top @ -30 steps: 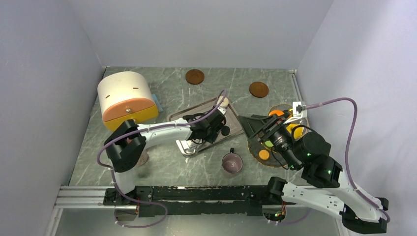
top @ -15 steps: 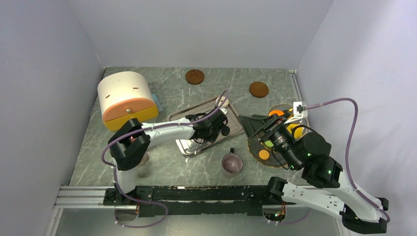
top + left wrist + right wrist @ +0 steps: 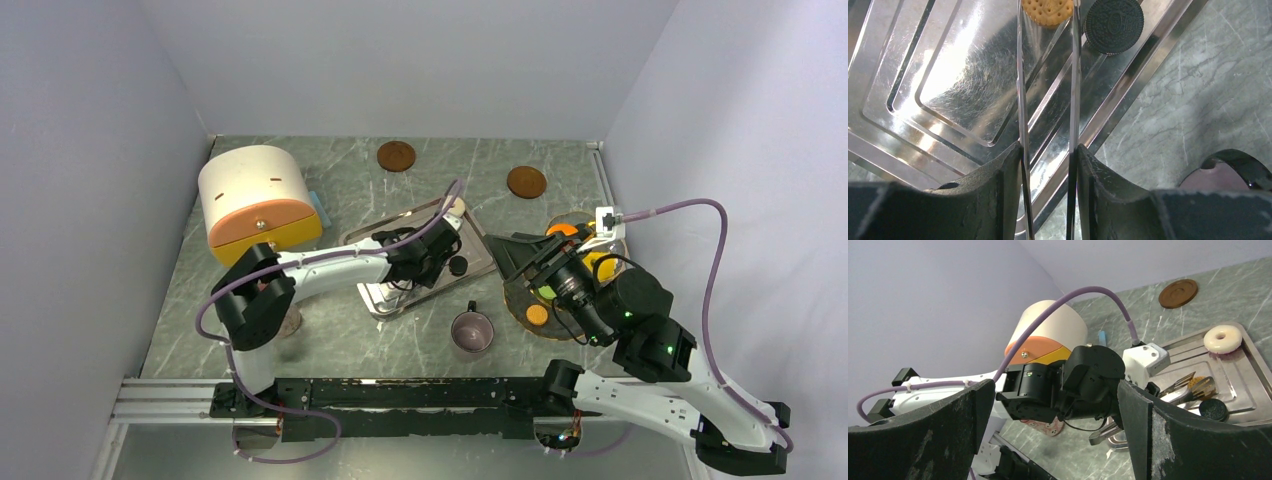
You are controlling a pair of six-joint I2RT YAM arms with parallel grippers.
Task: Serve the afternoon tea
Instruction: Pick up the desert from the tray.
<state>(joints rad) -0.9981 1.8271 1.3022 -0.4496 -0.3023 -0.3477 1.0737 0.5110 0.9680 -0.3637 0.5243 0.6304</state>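
Ahead, a tan biscuit [image 3: 1047, 10] sits between tongs [image 3: 1075, 75] held by left claw [image 3: 1048, 156].

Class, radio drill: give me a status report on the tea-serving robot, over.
Left gripper clamped on tongs, blades either side of yellow biscuit on tray. Right gripper open, empty. Black cookie right beside biscuit, may get nudged.

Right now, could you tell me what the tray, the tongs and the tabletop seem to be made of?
The tray looks like polished steel, by its mirror glare and fine scratches. The tongs look like bright metal, thin and reflective. The tabletop looks like grey-green marble with pale veins, possibly printed laminate.
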